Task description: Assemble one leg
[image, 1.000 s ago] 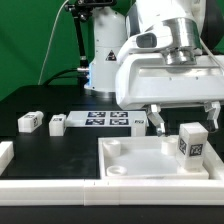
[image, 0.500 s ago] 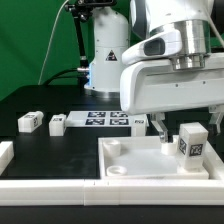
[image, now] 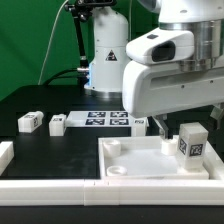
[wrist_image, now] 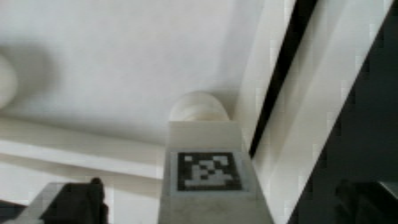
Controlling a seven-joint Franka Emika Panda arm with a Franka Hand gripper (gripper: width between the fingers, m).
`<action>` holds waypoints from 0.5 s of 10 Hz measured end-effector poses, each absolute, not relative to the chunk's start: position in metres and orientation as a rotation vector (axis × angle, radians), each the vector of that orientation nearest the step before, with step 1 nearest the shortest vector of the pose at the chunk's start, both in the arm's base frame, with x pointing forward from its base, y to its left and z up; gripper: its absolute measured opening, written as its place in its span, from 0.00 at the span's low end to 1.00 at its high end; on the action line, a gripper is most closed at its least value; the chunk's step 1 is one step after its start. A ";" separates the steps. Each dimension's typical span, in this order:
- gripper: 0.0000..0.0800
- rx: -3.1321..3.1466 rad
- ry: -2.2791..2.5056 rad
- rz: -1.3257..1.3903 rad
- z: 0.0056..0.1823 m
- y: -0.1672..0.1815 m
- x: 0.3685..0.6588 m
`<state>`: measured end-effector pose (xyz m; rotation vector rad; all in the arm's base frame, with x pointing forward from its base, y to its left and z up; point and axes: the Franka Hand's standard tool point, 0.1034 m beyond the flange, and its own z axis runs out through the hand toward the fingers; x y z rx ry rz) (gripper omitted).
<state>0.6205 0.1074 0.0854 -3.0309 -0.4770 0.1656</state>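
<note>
Along the near edge of the desk (image: 40, 105) runs a low white rail (image: 50, 186), with a short upturned piece at its end on the exterior view's left. Just behind it, toward the near corner on the exterior view's right, lies the large white panel (image: 140, 160), with a raised round socket at its near corner. The leg (image: 190, 143) stands upright on this panel near its edge on the exterior view's right, a black-and-white tag facing the camera. The wrist view looks down the same leg (wrist_image: 210, 160), its tag clear against the pale panel (wrist_image: 107, 60), with a dark finger (wrist_image: 79, 200) at each side; whether the rounded white shape at the leg's far end belongs to the leg or to the panel cannot be told. The gripper (image: 186, 124) hangs over the leg with its fingers (image: 157, 122) spread wider than the block, one on each side, gripping nothing and not touching the leg. Farther back, across the middle of the desk, the marker board (image: 105, 120) lies flat in a row with three other blocks (image: 30, 122), two toward the edge on the exterior view's left and one just beside the board's other end. By the far edge stands the arm's white base (image: 105, 60), before a green curtain (image: 25, 40).
</note>
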 end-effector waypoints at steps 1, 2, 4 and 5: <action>0.81 -3.029 -0.478 0.169 0.085 0.108 0.627; 0.81 -3.031 -0.477 0.156 0.083 0.108 0.628; 0.65 -3.029 -0.489 0.150 0.083 0.108 0.628; 0.65 -3.029 -0.488 0.151 0.083 0.108 0.628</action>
